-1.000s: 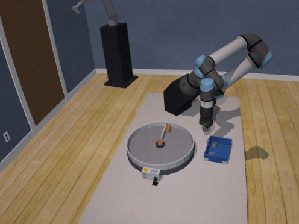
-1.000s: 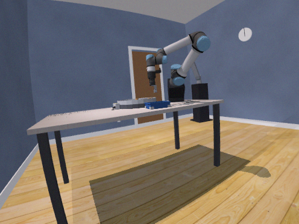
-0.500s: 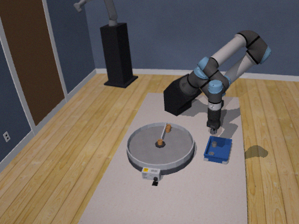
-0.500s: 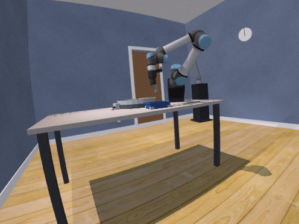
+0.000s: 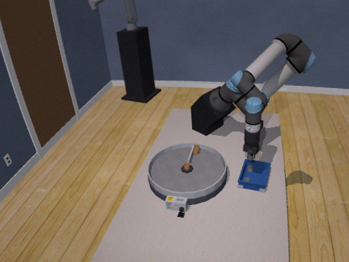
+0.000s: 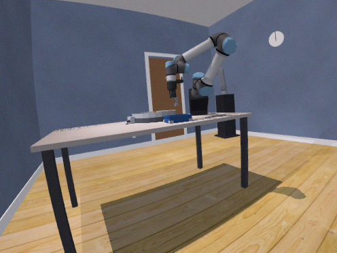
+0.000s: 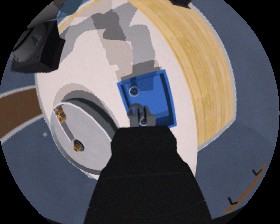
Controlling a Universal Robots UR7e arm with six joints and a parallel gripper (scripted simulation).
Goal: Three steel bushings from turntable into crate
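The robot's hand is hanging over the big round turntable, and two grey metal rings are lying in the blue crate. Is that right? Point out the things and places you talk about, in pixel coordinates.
Not quite. The hand (image 5: 250,157) (image 6: 176,102) (image 7: 141,110) is over the blue crate (image 5: 255,186) (image 6: 178,118) (image 7: 170,97), not the turntable (image 5: 222,182) (image 6: 146,119) (image 7: 90,132); the wrist view shows this. Two grey metal rings (image 5: 250,168) (image 7: 134,91) do lie in the crate.
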